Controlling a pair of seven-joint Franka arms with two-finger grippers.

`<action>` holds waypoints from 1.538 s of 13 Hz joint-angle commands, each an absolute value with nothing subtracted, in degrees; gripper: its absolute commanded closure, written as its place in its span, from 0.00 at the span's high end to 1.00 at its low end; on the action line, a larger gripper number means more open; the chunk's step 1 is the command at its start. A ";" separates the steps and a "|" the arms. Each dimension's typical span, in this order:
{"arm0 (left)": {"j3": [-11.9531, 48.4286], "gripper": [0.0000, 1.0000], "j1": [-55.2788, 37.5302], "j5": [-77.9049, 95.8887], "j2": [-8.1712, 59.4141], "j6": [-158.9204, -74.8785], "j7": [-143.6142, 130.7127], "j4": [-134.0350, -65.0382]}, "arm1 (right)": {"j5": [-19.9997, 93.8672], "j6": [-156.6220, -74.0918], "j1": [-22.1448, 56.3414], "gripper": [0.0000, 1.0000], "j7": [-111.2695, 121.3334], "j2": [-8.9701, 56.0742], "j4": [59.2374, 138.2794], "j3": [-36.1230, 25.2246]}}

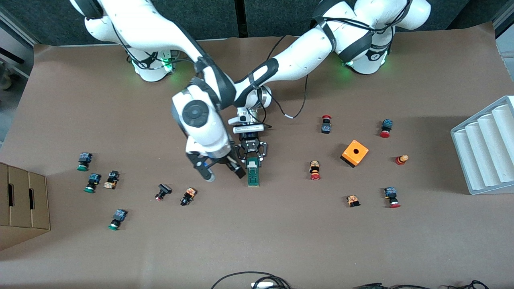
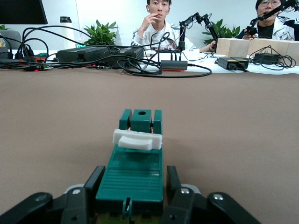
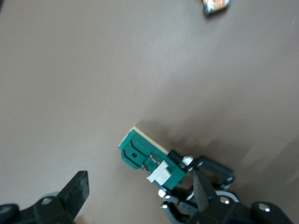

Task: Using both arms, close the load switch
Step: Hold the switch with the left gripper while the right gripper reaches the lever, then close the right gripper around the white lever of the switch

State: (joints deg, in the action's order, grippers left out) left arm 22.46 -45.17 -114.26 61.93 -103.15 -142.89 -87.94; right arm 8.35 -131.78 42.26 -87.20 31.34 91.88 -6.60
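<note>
The load switch point(image 1: 253, 173), a narrow green block with a white piece on it, lies flat on the brown table near its middle. My left gripper point(image 1: 252, 159) is down at the end toward the robots, its fingers point(image 2: 95, 181) close against both sides of the switch point(image 2: 134, 175). My right gripper point(image 1: 223, 173) is open and empty, hanging just beside the switch toward the right arm's end of the table. In the right wrist view the switch point(image 3: 148, 159) lies between the open right fingers point(image 3: 77, 190), with the left gripper point(image 3: 208, 198) on it.
An orange cube box point(image 1: 355, 153) stands toward the left arm's end of the table, with several small push buttons around it point(image 1: 315, 170). More buttons point(image 1: 188, 196) lie toward the right arm's end. A white ribbed tray point(image 1: 484, 150) and a cardboard box point(image 1: 22, 202) stand at the two ends.
</note>
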 commanded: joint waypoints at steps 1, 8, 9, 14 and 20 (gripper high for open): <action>22.15 0.63 -46.23 -113.29 63.02 -102.39 -142.03 -86.13 | 9.14 -134.72 45.43 0.98 -96.73 36.55 87.72 -7.47; 22.06 0.62 -46.32 -113.47 62.93 -102.39 -142.12 -86.22 | 15.20 -139.48 47.55 0.81 -104.77 39.46 88.59 -7.47; 22.15 0.62 -46.32 -113.47 62.93 -102.39 -142.12 -86.22 | 15.20 -139.48 47.55 0.81 -104.77 39.90 88.59 -7.47; 22.06 0.62 -46.32 -113.47 62.93 -102.39 -142.56 -86.40 | 15.21 -144.66 47.46 0.74 -104.59 40.52 91.93 -7.47; 22.06 0.60 -46.32 -113.38 62.84 -102.30 -142.73 -86.48 | 15.03 -145.55 47.46 0.74 -104.15 40.34 93.69 -7.47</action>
State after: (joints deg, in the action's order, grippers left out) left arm 22.45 -45.35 -114.24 61.96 -103.13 -142.89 -87.90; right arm 13.74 -144.31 47.09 -104.49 40.69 92.66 -7.07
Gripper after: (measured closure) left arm 0.396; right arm 0.256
